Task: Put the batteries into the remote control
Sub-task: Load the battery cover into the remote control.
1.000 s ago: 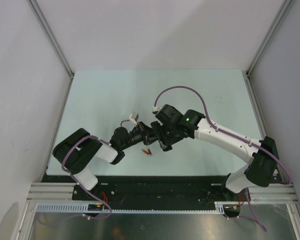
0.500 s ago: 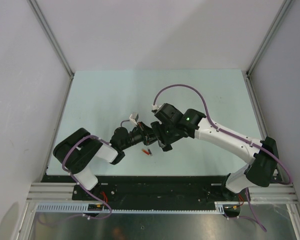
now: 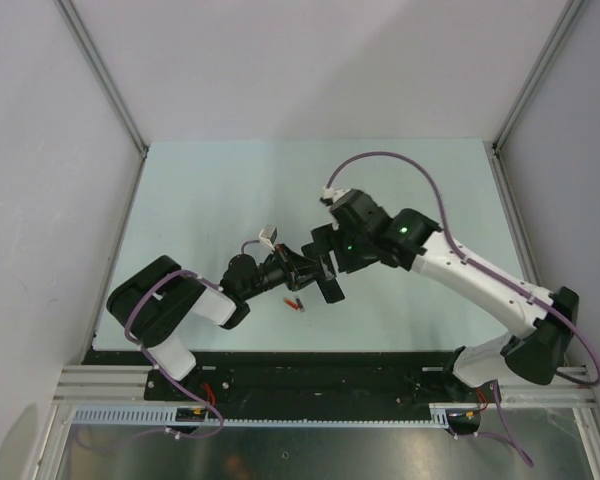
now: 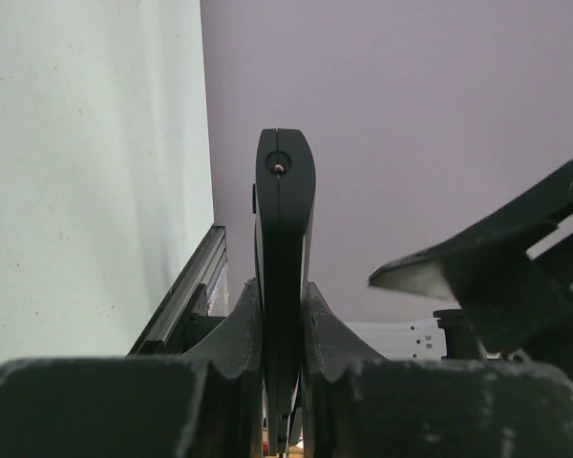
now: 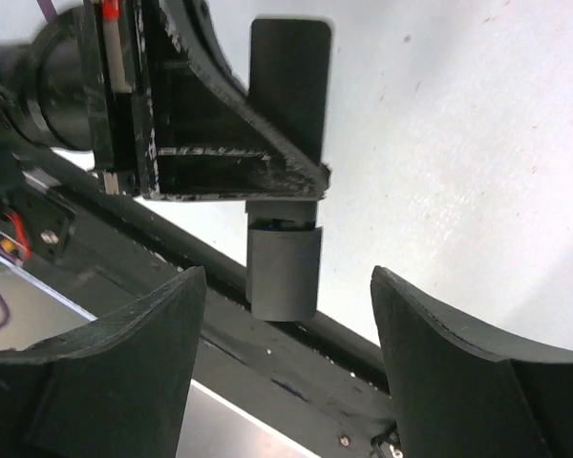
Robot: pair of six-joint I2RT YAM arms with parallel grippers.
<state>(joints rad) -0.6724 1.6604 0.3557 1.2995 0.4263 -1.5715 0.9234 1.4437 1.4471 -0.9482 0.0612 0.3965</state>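
Covering remote control (image 5: pixel 283 273) mid-length, left claw (image 4: pixel 284 320)

Near the middle of the pale green table (image 3: pixel 220 190), my left gripper (image 3: pixel 302 268) clamps the black remote control (image 3: pixel 328 288), my right gripper (image 3: pixel 325 243) hangs close by the remote's far end, and 2 batteries, one red-orange and one dark, lie on the table just beside them, on the near side.
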